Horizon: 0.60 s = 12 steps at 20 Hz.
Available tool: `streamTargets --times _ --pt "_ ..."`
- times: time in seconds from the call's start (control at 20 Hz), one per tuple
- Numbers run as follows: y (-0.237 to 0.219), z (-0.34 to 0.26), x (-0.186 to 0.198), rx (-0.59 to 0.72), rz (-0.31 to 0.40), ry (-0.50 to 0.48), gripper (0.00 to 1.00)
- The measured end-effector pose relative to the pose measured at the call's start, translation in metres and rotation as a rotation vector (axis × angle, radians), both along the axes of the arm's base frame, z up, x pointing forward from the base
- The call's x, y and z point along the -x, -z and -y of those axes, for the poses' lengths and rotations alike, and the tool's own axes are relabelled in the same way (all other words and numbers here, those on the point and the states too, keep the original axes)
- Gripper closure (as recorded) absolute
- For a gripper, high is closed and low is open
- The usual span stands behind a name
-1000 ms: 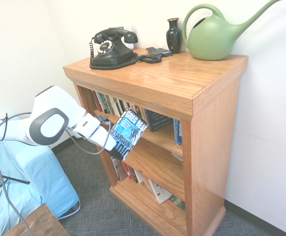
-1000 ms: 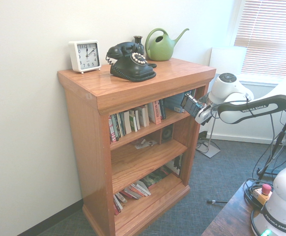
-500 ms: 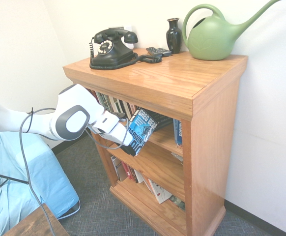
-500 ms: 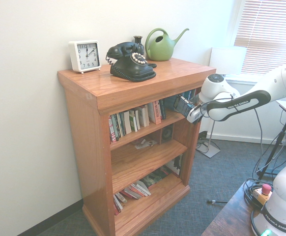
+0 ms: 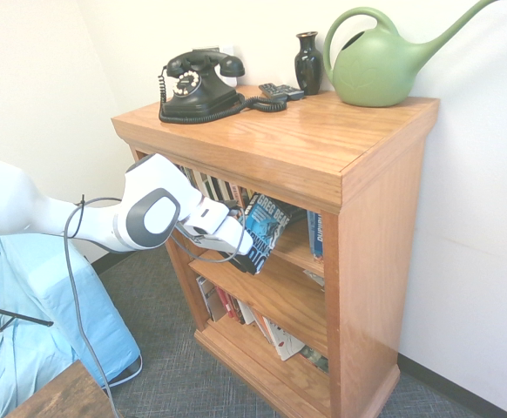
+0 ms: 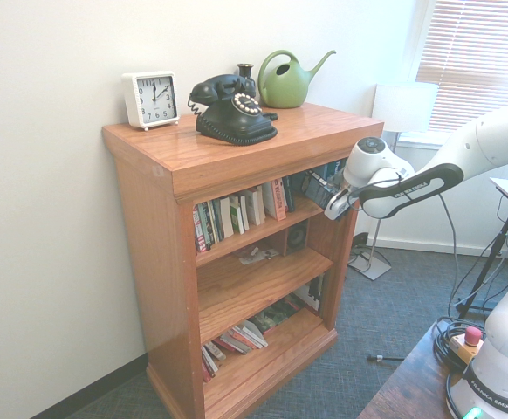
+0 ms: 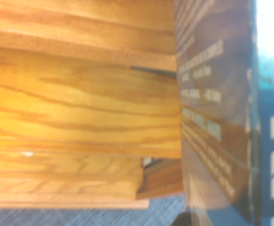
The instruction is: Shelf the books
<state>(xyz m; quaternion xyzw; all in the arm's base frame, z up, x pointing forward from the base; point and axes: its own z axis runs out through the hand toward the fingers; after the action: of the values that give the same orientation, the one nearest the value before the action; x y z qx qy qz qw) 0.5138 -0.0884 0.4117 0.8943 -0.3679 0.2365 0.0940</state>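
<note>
Orange-brown wood makes up the shelf [image 5: 358, 174] in the first exterior view, a bookcase with a thick overhanging top. On that top, toward the back edge, stand a black rotary telephone [image 5: 197, 83], a dark vase [image 5: 307, 61] and a green watering can [image 5: 384, 61]. The white arm comes in from the picture's left, and its pincer [image 5: 246, 246] is clamped on the book [image 5: 265, 228], a blue-covered paperback with "GREG BEAR" readable near its upper end. The book is tilted, its upper end tucked under the overhanging top at the front edge of the upper shelf, its lower end hanging out in front of that shelf board. A row of thinner books [image 5: 210, 185] stands on the upper shelf behind the arm, and more books [image 5: 275, 335] lean on the bottom shelf.

From the second exterior view the arm comes in from the right. The pincer [image 6: 330, 202] meets the bookcase [image 6: 149, 262] at the right end of the upper shelf, just under the top, and the paperback [image 6: 315, 185] shows only as a dark patch there. A white clock [image 6: 150, 99] sits near the top's left rear corner, beside the telephone [image 6: 233, 108] and the watering can [image 6: 289, 80].

In the wrist view, blurred, the paperback's back cover [image 7: 212, 113] with pale print fills one side, and wooden shelf boards [image 7: 80, 108] fill the other.
</note>
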Motion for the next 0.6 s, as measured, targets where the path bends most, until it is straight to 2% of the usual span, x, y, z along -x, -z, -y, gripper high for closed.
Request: streamTargets --times 0.35,0.6 --pt "0.021 -0.001 -0.010 0.002 0.007 -0.005 1.00" --pt "0.022 -0.001 -0.033 0.010 0.021 -0.014 1.00"
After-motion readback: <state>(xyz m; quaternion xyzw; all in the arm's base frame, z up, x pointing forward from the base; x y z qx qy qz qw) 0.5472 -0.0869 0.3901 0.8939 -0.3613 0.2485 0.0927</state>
